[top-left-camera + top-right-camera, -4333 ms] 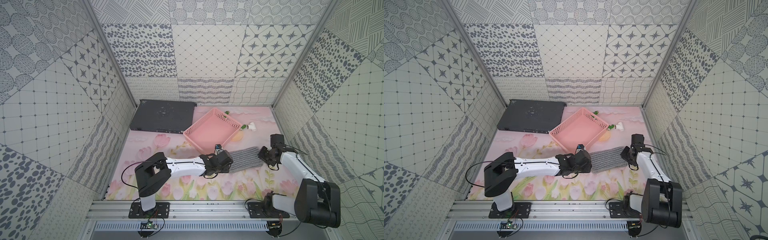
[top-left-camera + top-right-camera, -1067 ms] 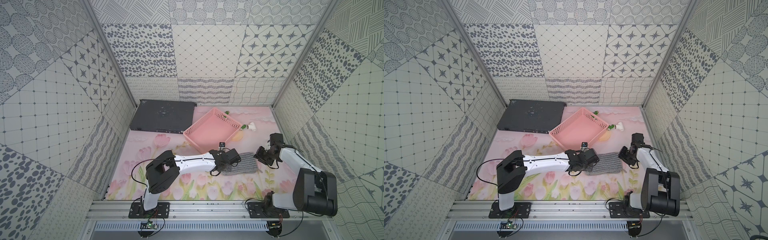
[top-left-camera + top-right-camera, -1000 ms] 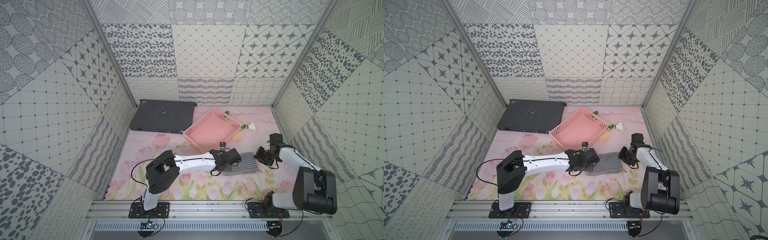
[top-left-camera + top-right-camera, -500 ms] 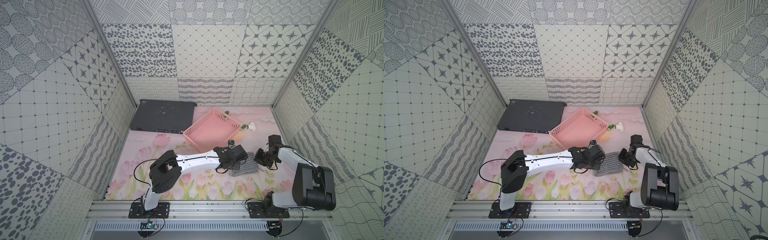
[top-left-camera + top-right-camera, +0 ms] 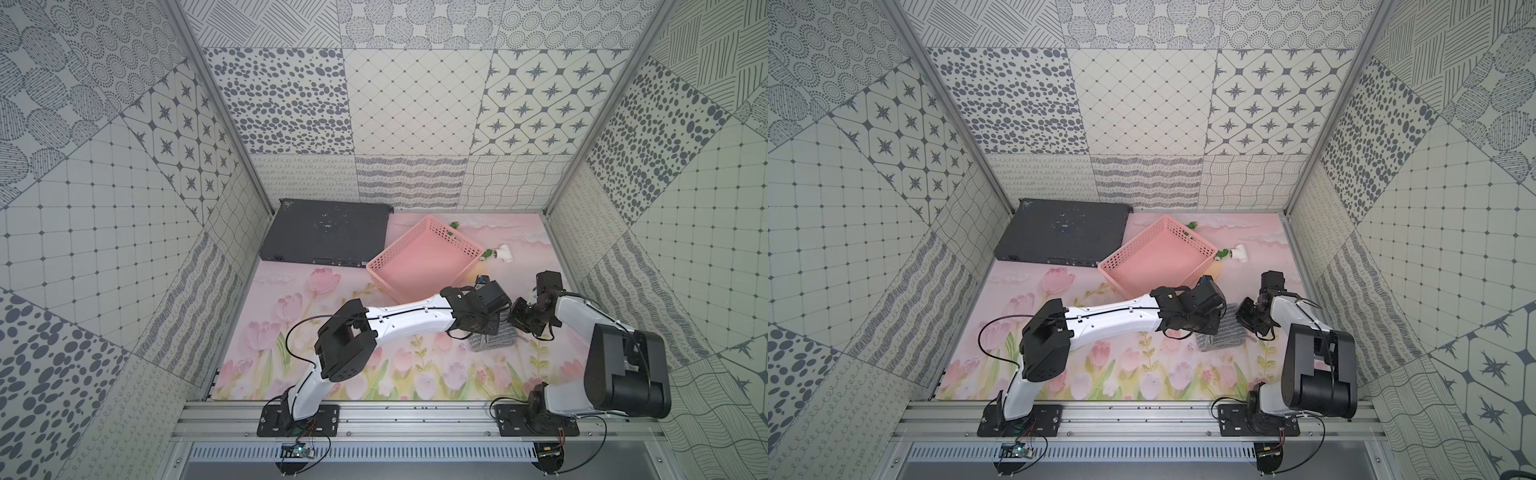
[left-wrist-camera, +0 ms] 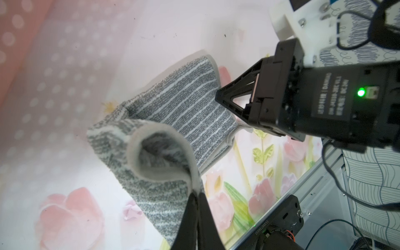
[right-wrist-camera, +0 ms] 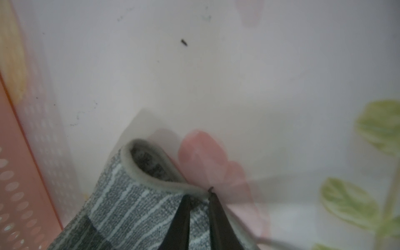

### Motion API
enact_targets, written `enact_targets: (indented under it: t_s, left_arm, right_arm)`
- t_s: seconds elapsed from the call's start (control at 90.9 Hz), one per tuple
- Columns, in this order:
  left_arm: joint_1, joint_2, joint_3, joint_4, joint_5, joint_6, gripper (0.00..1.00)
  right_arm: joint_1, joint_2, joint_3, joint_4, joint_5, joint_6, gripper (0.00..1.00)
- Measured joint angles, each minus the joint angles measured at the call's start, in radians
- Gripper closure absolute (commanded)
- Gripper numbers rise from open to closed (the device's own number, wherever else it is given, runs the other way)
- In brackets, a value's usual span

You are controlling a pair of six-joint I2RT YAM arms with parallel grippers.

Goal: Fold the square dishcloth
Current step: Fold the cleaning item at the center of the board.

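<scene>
Two arms pinch the square dishcloth [image 6: 184,101].
The left gripper [image 6: 197,194] squeezes a curled edge; the right gripper [image 7: 200,195] nips the hem at the cloth's right side.

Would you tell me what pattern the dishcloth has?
The dishcloth is grey with thin pale stripes; left wrist view shows it best.
</scene>
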Motion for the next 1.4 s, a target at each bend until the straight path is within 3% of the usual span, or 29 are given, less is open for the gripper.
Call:
enact_targets:
  t_s: [0.418, 0.605, 0.902, 1.398]
  left_arm:
    - [0.078, -0.087, -0.093, -0.033, 0.010, 0.048, 1.00]
    - [0.089, -0.140, -0.121, -0.039, 0.008, 0.074, 1.00]
    - [0.085, -0.087, -0.067, -0.042, 0.043, 0.077, 1.00]
    - [0.051, 0.071, 0.104, -0.085, 0.059, 0.028, 1.00]
  right_arm:
    - [0.237, -0.012, -0.012, 0.057, 0.056, 0.166, 0.79]
    - [0.296, -0.012, -0.013, 0.070, 0.084, 0.221, 0.77]
    - [0.282, -0.022, -0.013, 0.064, 0.095, 0.224, 0.73]
    - [0.146, -0.082, -0.013, 0.027, 0.032, 0.138, 0.75]
